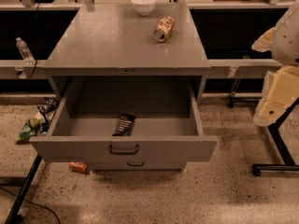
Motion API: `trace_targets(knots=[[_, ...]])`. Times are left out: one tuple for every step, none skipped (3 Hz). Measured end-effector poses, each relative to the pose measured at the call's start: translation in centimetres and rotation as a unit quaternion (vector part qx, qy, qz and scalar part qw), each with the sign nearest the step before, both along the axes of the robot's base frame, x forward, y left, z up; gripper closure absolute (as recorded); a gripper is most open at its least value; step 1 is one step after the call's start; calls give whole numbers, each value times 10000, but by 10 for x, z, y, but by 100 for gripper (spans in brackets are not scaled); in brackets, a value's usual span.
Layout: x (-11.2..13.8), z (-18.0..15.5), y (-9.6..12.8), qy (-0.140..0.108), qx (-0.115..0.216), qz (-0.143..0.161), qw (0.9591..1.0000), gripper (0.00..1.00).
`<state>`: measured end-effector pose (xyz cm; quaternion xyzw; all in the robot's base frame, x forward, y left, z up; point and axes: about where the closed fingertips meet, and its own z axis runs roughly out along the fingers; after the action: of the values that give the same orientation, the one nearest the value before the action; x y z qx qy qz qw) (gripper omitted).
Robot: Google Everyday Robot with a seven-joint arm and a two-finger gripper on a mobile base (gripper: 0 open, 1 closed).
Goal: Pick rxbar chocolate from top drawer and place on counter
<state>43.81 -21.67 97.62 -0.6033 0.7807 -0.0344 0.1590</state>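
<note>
bar: small flat black-wrapped rxbar chocolate with pale lettering (124, 124), lying flat on the floor of the wide shallow grey metal top drawer (65, 149), close behind the drawer's front wall, a bit left of its middle, long side running roughly front to back

drawer: pulled open, its dark curved pull handle (124, 149) sits just in front of the bar

claw: cream-coloured blocky claw (276, 94) hangs well off to the right of the drawer, outside it, touching nothing; wide or narrow, honestly can't tell

how it'll handle: my guess is light, thin, slightly bendy, with a slick crinkly wrapper, not fragile, so a nudge could skid it on the metal floor

where to grab: I'd come straight down and pinch across the short width near the middle; the front wall is close, so mind clearance

drop spot: flat smooth grey metal counter (107, 41) above and behind the drawer; a white bowl (143, 4) and crushed gold-brown can (164, 29) sit toward its back
</note>
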Motion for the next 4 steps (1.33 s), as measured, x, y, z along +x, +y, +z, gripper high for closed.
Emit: trace_targets(knots=[[0,0,0,-1,0,0,10000,0],[7,-45,14,440,-322,838,9950,0],[12,-110,33,1043,-682,2023,9714,0],[18,-151,72,1163,-614,3307,9345,0]])
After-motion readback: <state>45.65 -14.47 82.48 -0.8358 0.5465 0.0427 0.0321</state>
